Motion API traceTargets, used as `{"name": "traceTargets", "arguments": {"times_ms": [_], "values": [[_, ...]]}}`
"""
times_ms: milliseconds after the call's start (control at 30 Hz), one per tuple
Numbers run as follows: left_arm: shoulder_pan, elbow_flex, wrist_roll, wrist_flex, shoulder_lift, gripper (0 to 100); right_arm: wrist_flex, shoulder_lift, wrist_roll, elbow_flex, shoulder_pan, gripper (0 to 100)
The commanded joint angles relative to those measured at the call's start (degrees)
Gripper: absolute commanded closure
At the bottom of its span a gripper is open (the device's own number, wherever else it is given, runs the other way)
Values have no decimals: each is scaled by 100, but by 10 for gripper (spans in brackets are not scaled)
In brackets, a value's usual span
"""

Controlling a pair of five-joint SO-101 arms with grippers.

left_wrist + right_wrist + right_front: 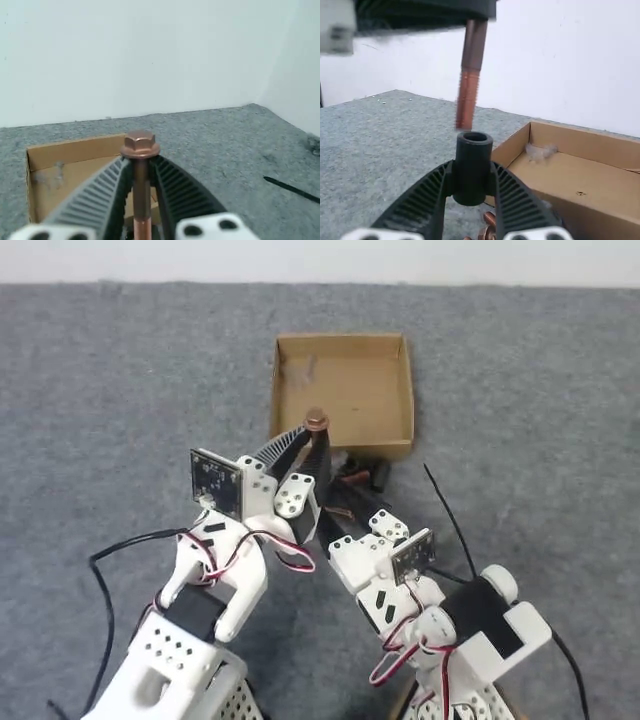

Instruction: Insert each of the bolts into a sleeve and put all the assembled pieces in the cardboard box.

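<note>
My left gripper (140, 166) is shut on a copper bolt (140, 146), held upright with its hex head on top; the high view shows this bolt (317, 424) just in front of the cardboard box (345, 390). A black sleeve (472, 162) stands upright with my right gripper (471, 176) shut on it. The bolt's threaded tip (466, 107) hangs just above the sleeve's open mouth, slightly off to one side and not inside it. In the high view the right gripper (345, 502) sits close beside the left gripper (315, 448).
The open cardboard box (580, 172) lies right behind the sleeve, with only a bit of fluff in it. Loose copper bolts (486, 229) lie on the grey carpet below the right gripper. Dark parts (364, 473) rest by the box front. A black cable (447, 512) trails to the right.
</note>
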Motion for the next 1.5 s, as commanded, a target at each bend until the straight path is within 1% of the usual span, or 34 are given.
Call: {"name": "traceTargets", "arguments": {"times_ms": [0, 400, 500, 633, 700, 867, 1000, 1300, 1467], "values": [[18, -541, -44, -211, -167, 988, 31, -136, -35, 141, -22, 991], [26, -400, -44, -229, -141, 989, 31, -136, -35, 141, -22, 991], [18, -426, -44, -255, 176, 989, 31, -136, -35, 141, -22, 991], [26, -479, -44, -642, 677, 989, 31, -136, -35, 141, -13, 991], [26, -479, -44, -677, 747, 989, 31, -145, -35, 141, -13, 991], [26, -444, -44, -422, 703, 989, 31, -136, -35, 141, -4, 991], [35, -426, -35, -193, 387, 989, 31, -136, -35, 141, -4, 991], [70, 541, -35, -158, 88, 989, 31, -163, -35, 141, -4, 991], [70, 840, -35, -624, 88, 989, 31, -163, -35, 141, 13, 991]]}}
